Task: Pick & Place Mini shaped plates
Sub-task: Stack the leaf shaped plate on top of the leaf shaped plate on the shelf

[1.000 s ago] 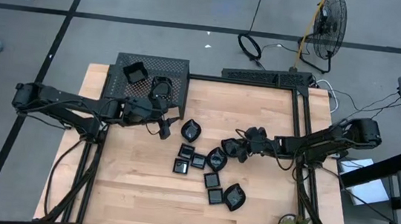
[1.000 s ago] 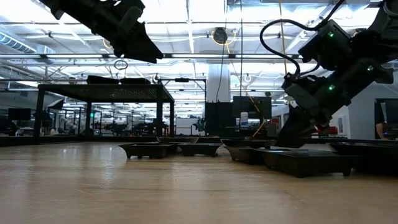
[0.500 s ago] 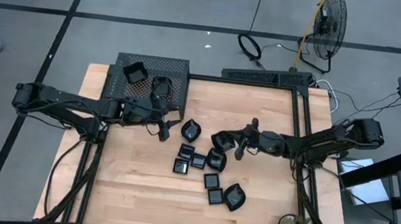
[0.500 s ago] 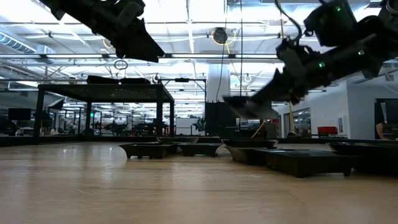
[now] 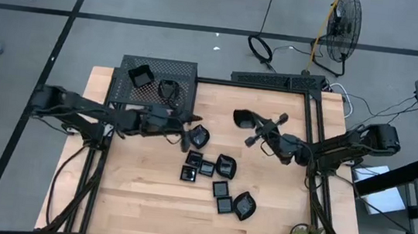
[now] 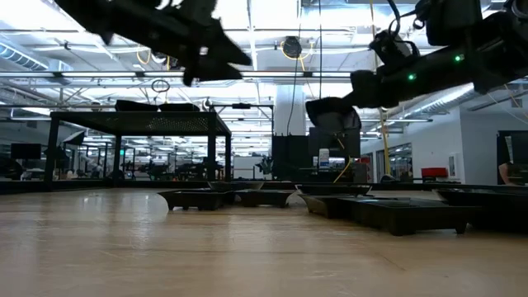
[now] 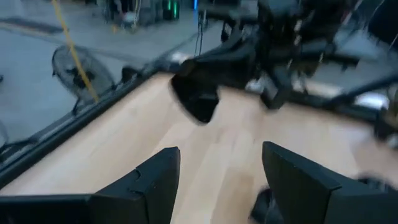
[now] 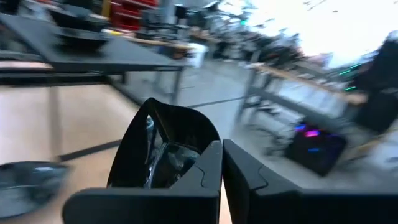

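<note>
pale smooth wooden table (image 5: 261,216), glossy black mini plates (image 5: 224,165), black mesh metal rack (image 5: 186,74)

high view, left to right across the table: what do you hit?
left gripper → leaf-shaped plate on the table → plate held by the right gripper.

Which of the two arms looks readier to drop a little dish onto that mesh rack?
The right. Its gripper already holds a mini plate lifted above the table, jaws shut on its edge. The left gripper hovers open and empty over the plates, near the rack.
</note>
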Motion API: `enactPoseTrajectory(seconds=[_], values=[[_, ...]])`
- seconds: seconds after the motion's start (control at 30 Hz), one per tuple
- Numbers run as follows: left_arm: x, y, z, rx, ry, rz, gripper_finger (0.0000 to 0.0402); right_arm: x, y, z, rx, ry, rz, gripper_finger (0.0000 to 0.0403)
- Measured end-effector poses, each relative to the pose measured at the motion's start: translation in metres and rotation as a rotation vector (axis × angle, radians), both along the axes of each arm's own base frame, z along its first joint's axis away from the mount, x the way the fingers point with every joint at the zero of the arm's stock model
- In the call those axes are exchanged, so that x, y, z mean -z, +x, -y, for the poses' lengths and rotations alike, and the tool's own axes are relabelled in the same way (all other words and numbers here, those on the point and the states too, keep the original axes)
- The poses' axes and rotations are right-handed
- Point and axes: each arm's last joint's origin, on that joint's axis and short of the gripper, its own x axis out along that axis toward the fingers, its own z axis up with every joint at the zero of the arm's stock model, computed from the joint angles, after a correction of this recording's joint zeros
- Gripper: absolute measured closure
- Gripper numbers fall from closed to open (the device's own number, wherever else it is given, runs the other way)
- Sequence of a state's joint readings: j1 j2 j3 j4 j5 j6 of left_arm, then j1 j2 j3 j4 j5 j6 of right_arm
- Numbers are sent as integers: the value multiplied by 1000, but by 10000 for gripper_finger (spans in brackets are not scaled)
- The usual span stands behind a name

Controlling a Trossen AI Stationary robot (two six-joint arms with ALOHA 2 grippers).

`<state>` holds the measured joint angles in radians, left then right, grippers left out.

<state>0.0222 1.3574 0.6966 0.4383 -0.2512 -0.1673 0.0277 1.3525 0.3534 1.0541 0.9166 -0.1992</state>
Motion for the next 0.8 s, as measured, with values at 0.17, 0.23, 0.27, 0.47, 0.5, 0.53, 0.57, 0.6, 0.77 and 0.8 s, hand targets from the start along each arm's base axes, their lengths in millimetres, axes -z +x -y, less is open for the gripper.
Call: enactPoseTrajectory(seconds=[0.17,0.23,0.27,0.47,0.5,0.53,0.57,0.6,0.77,0.8], values=[[16,26,-1,-7,2,161,169,-12,-2,1,59,-109,-10,403],[23,33,-2,-15,4,212,170,-16,-2,1,56,-138,6,403],[27,38,-3,-18,5,228,169,-18,-2,1,43,-151,10,403],[42,65,-10,-42,-34,228,170,-25,-1,-1,-52,-210,47,403],[43,71,-11,-43,-36,230,169,-25,-1,-1,-58,-214,53,403],[43,76,-12,-44,-32,229,170,-26,-1,-1,-68,-220,60,403],[42,81,-12,-44,-21,231,170,-27,-1,-2,-80,-228,62,403],[41,85,-12,-42,-6,228,169,-27,-1,-2,-86,-232,64,403],[29,99,-13,-43,50,247,170,-28,-1,-2,-106,-240,69,403],[27,99,-13,-49,59,251,169,-28,-1,-2,-109,-241,70,403]])
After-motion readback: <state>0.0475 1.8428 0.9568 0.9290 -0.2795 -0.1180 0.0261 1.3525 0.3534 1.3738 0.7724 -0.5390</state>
